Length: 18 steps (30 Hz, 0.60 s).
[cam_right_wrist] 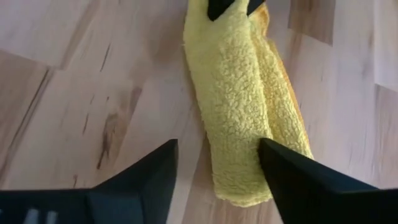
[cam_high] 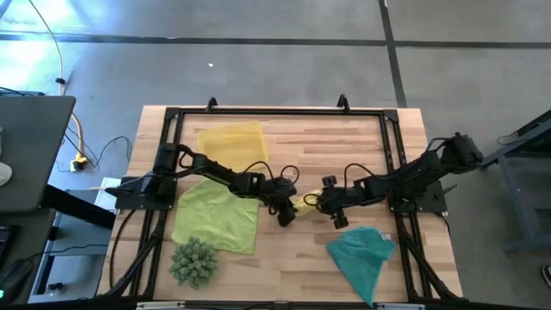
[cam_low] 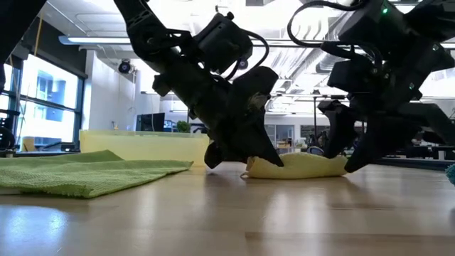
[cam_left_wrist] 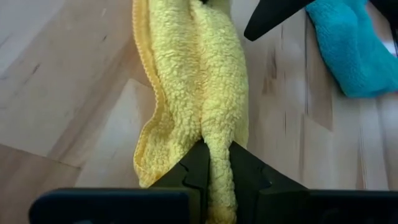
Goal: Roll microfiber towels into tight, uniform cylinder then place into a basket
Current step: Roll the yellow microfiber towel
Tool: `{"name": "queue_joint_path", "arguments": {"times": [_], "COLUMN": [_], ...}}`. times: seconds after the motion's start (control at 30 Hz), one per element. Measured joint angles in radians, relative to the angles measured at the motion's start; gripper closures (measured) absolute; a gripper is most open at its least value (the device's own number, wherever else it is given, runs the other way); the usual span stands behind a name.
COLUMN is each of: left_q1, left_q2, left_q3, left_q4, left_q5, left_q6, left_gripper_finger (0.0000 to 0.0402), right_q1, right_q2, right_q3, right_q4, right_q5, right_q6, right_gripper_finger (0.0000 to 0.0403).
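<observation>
High view: one yellow towel [cam_high: 305,203] lies rolled mid-table between the arms. The left gripper [cam_left_wrist: 214,180] is clamped on one end; the right gripper [cam_right_wrist: 217,171] stands spread over the other. The green towel [cam_high: 217,215] and the teal towel [cam_high: 363,255] lie unrolled, and the basket [cam_high: 231,145], apparently empty, waits at the far side.

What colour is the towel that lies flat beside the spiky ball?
Lime green; the high view shows it best.
</observation>
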Motion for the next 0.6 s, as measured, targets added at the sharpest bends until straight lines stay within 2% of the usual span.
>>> {"name": "queue_joint_path", "arguments": {"times": [0.13, 0.43, 0.6], "left_q1": [0.0, 0.0, 0.005], "left_q2": [0.0, 0.0, 0.0], "left_q3": [0.0, 0.0, 0.0], "left_q4": [-0.003, -0.003, -0.003], "left_q5": [0.003, 0.002, 0.005], "left_q6": [0.032, 0.032, 0.032], "left_gripper_finger": [0.0372, 0.0372, 0.0372], "right_q1": [0.0, 0.014, 0.022], "right_q2": [0.0, 0.001, 0.05], "right_q3": [0.001, 0.024, 0.023], "right_q4": [0.034, 0.011, -0.003], "right_q5": [0.0, 0.0, -0.005], "right_q6": [-0.039, -0.061, -0.043], "right_gripper_finger": [0.0157, 0.0155, 0.0155]}}
